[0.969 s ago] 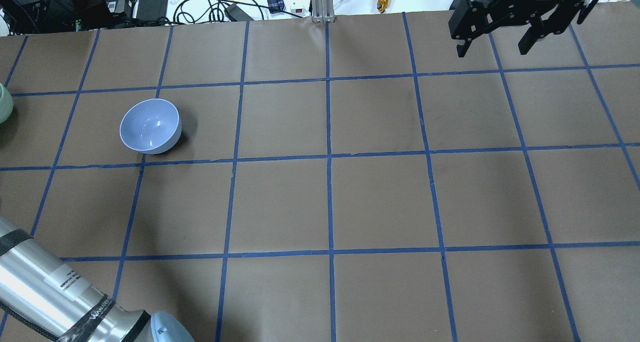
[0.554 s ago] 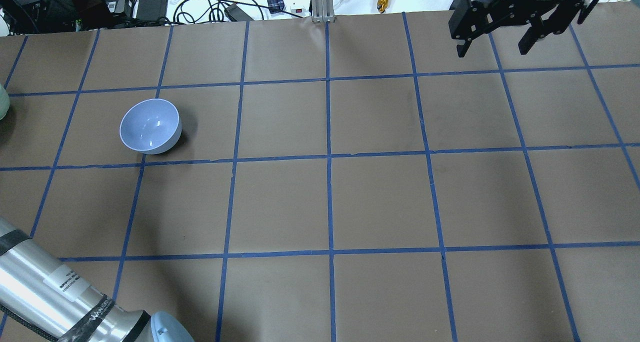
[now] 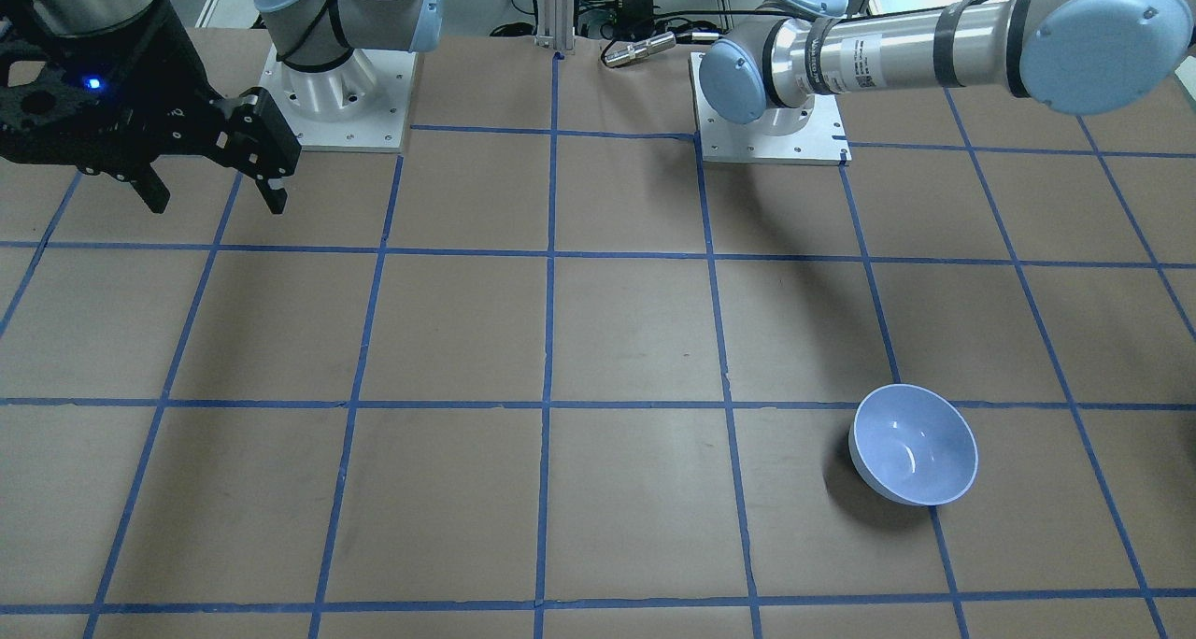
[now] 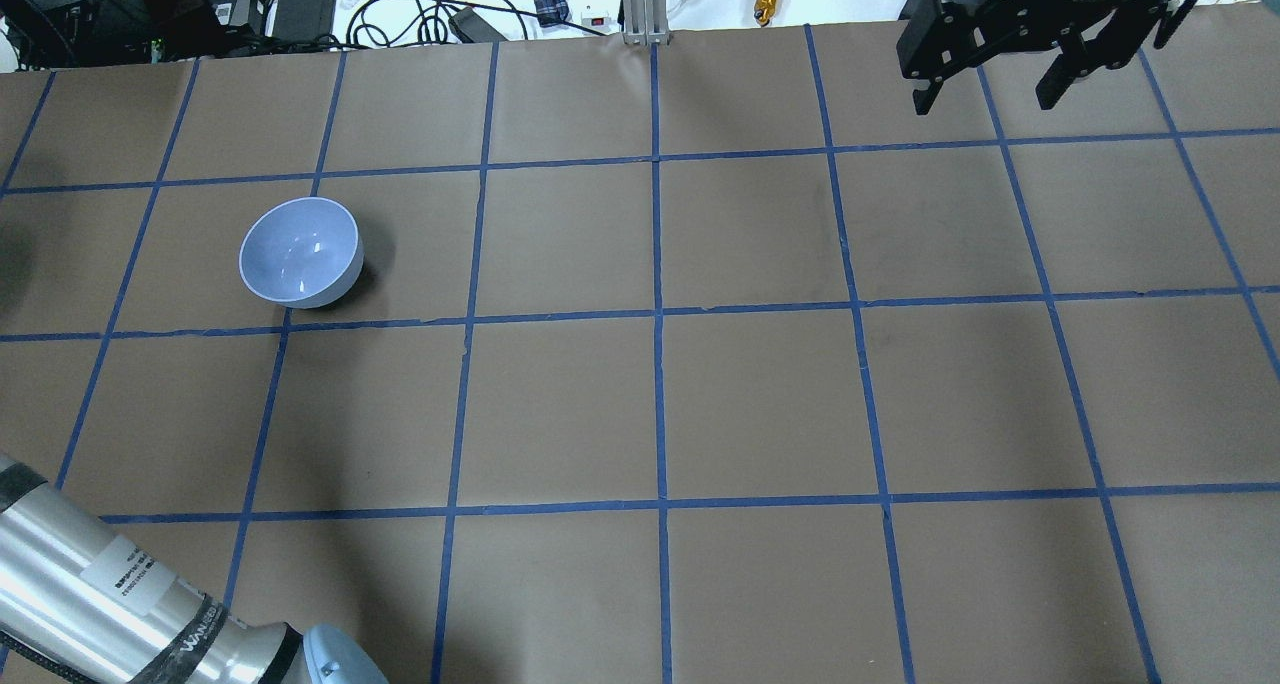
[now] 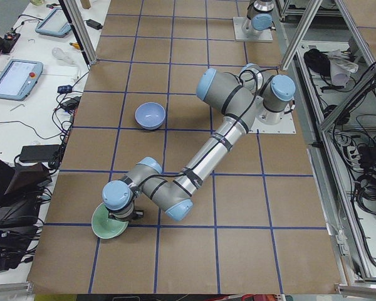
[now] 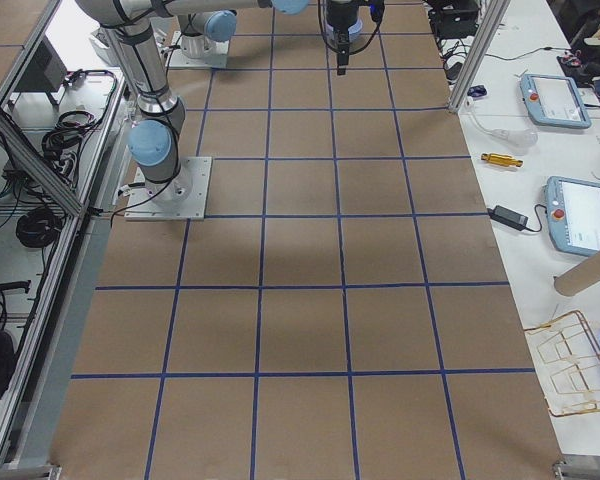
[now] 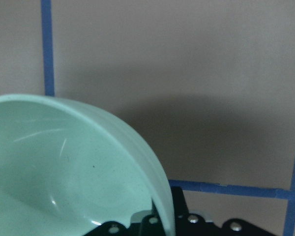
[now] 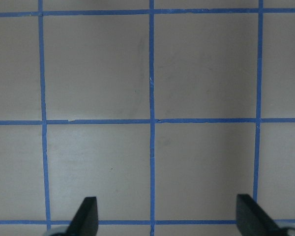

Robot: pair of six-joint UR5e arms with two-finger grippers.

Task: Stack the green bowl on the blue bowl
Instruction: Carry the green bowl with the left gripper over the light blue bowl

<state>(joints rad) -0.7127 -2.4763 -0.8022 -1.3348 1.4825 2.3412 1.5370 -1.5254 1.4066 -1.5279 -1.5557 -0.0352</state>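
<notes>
Two bowls well apart: green bowl [image 5: 108, 227] tilted in left gripper [image 5: 130, 216], pinched at rim, it seems; blue bowl [image 5: 150, 116] at 1 o'clock. Carry high, level it, centre before release; right gripper [image 4: 985, 84] wide, idle.

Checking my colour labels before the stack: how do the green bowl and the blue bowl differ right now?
Colour: the green bowl is pale mint, the blue bowl pale periwinkle. Place: the green bowl is at the end of the table, right by the left gripper; the blue bowl stands alone, further in, clear of both arms. Both are round, glossy and look alike in size.
</notes>
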